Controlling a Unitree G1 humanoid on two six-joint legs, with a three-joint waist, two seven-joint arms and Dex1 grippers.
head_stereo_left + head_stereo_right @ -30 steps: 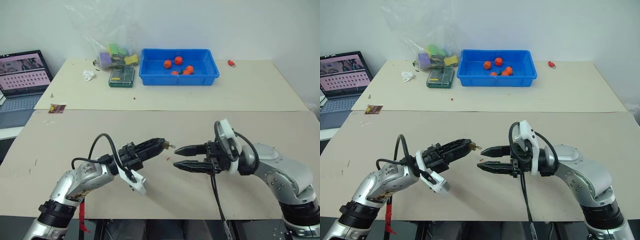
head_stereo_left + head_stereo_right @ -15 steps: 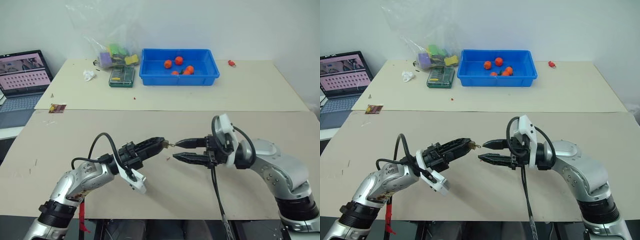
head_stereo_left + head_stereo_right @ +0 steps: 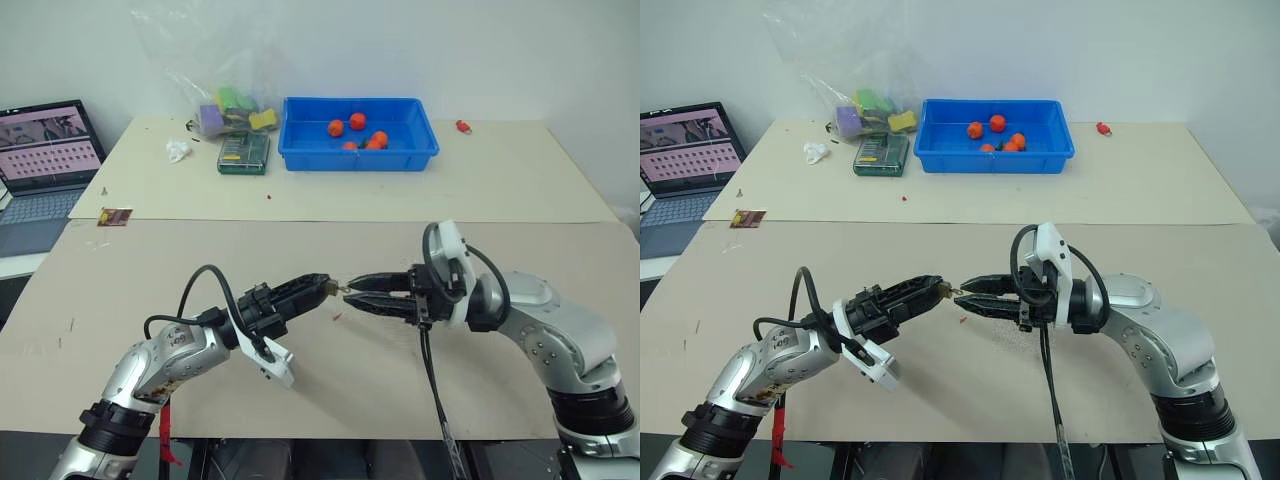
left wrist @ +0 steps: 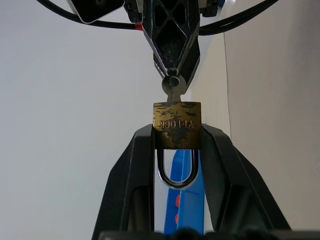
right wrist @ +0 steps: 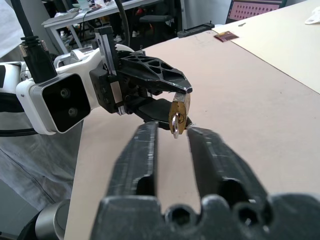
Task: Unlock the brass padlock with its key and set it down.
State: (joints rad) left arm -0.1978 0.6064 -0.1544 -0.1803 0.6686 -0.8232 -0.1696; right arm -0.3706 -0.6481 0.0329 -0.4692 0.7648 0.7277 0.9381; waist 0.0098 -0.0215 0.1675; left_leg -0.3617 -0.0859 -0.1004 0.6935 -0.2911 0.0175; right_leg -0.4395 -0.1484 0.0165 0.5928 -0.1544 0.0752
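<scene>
Currently 1 brass padlock (image 4: 176, 125) is clamped between the left gripper (image 3: 322, 287) fingers above the near table (image 3: 330, 380), shackle fully visible. The right gripper (image 3: 357, 290) has narrowed onto 1 key (image 4: 173, 89) protruding from the padlock; actual contact is hard to make out. Farther off, 1 blue bin (image 3: 358, 152) holds several orange items (image 3: 357, 121), partly cut off by its wall.

You get bright, even light from above, so the big table (image 3: 300, 250) looks pale and flat. Shadows under both arms are soft and faint. The white wall (image 3: 500, 50) glows a little. In your left wrist view the brass padlock (image 4: 176, 125) is sharp, but everything behind it is washed out. In your right wrist view the near black fingers (image 5: 140, 160) look blurry.
</scene>
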